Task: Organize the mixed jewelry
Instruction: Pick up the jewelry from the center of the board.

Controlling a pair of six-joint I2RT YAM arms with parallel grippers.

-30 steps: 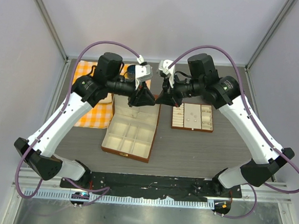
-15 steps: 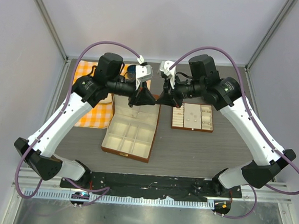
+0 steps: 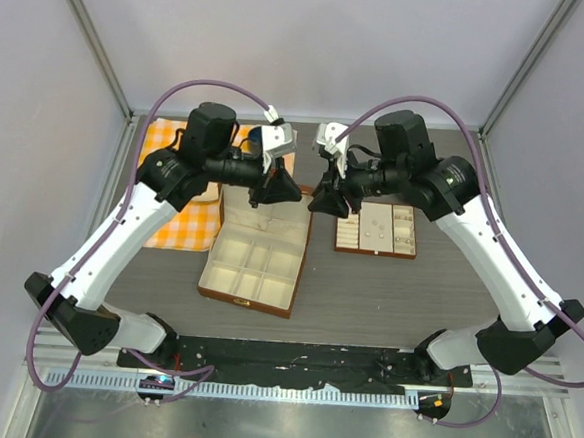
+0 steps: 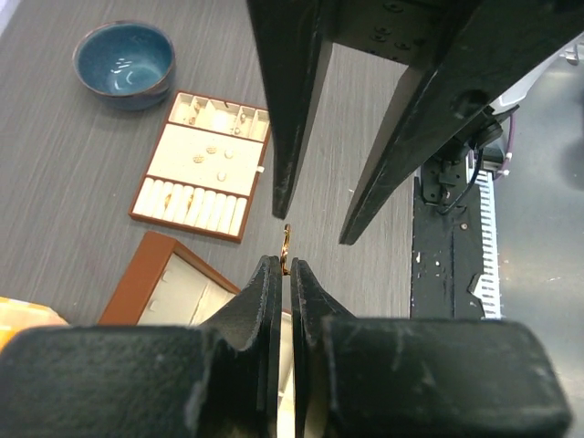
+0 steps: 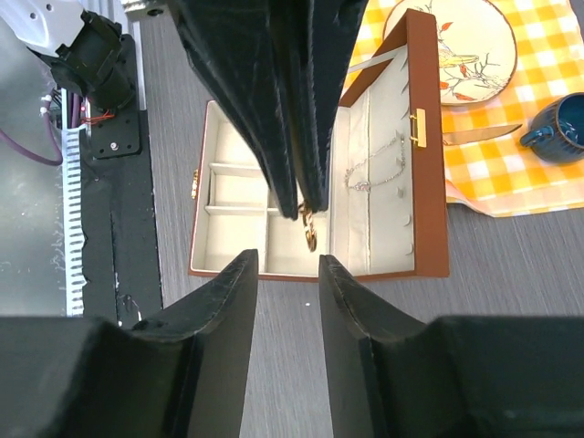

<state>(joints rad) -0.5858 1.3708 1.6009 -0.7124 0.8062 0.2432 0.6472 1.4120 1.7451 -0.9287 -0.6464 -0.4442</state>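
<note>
- Top view: you look to be mid-handover. The left gripper (image 3: pixel 296 194) and right gripper (image 3: pixel 315 201) meet tip to tip above the brown box (image 3: pixel 239 257).
- Left wrist: your left jaws are pinched together on a tiny gold ring (image 4: pixel 286 245). Next, carry it carefully to the ring tray (image 4: pixel 246 155).
- Right wrist: your right jaws stand apart, holding nothing. The necklace (image 5: pixel 374 169) lies in the box lid.

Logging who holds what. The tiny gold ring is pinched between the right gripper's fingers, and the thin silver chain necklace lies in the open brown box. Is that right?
Not quite. The left wrist view shows the left gripper pinching the tiny gold ring; the right gripper stands open. The thin silver chain necklace does lie in the open brown box.
</note>
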